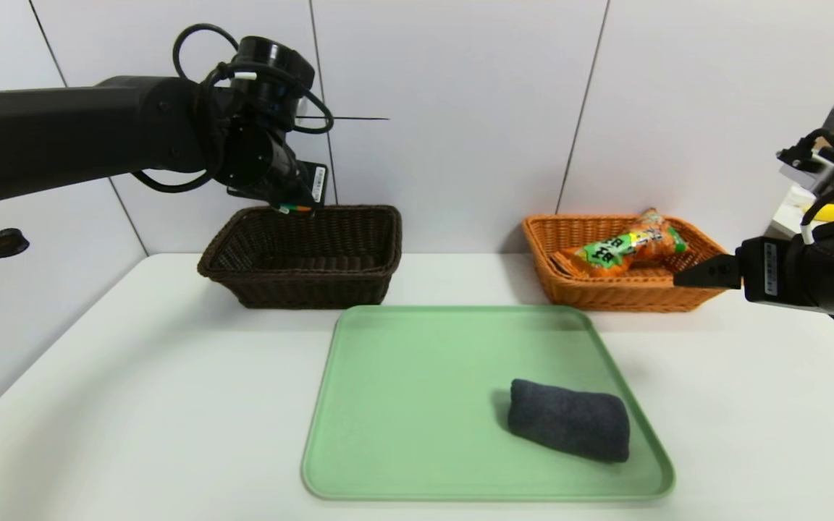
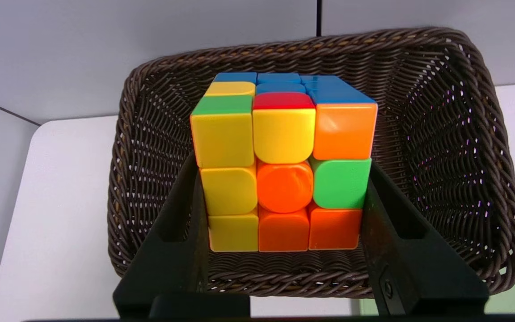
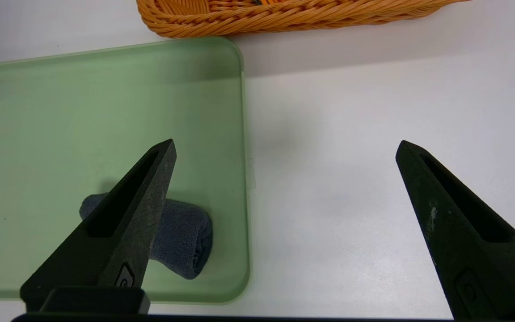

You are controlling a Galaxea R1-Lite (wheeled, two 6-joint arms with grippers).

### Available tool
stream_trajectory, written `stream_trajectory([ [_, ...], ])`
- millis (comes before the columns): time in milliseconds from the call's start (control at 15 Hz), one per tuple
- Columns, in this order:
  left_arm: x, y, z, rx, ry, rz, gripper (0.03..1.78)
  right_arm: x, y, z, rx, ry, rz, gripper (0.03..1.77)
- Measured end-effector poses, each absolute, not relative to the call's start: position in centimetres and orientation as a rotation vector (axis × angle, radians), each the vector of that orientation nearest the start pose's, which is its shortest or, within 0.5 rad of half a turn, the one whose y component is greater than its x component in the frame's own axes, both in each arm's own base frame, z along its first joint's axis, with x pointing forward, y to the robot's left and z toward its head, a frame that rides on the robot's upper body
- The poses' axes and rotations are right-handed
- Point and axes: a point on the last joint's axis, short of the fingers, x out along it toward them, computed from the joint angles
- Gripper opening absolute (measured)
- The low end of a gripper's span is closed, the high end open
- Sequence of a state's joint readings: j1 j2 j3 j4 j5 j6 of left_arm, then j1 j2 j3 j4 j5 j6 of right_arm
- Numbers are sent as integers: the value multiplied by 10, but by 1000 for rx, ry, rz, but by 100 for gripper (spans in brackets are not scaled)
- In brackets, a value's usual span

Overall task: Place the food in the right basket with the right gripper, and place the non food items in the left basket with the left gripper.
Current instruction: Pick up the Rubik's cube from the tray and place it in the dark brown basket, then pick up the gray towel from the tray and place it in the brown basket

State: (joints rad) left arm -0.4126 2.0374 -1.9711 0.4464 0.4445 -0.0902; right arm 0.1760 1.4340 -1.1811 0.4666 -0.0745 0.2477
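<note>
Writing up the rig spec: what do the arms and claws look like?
Both arms are matte black; the left arm has an orange band near its base and looped black cables at the wrist. Each claw, left claw and right claw, has two tapered black wedge fingers; white barcode labels mark both wrists.

hidden: cube almost wholly behind left gripper in head view | cut off: orange basket at right wrist picture's edge; right arm at head view's edge | covered: part of rolled cloth behind right gripper finger | unreadable: snack packet print
</note>
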Motion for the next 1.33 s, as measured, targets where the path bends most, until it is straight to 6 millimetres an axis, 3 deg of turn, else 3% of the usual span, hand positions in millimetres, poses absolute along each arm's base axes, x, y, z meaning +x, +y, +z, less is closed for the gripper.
stream_trajectory([
  [200, 376, -148, 273, 139, 511, 66, 93, 223, 38, 257, 146, 727, 9, 170],
  [533, 380, -147, 268, 138, 525, 74, 129, 225, 38, 256, 144, 735, 8, 170],
  [933, 380, -146, 267, 95, 533, 68, 151, 226, 39, 255, 144, 739, 7, 170],
  [1133, 369, -147, 275, 55, 545, 65, 157, 226, 39, 255, 144, 740, 7, 170],
  [1333, 343, -165, 285, -11, 590, -18, 161, 227, 39, 253, 146, 749, 14, 170],
])
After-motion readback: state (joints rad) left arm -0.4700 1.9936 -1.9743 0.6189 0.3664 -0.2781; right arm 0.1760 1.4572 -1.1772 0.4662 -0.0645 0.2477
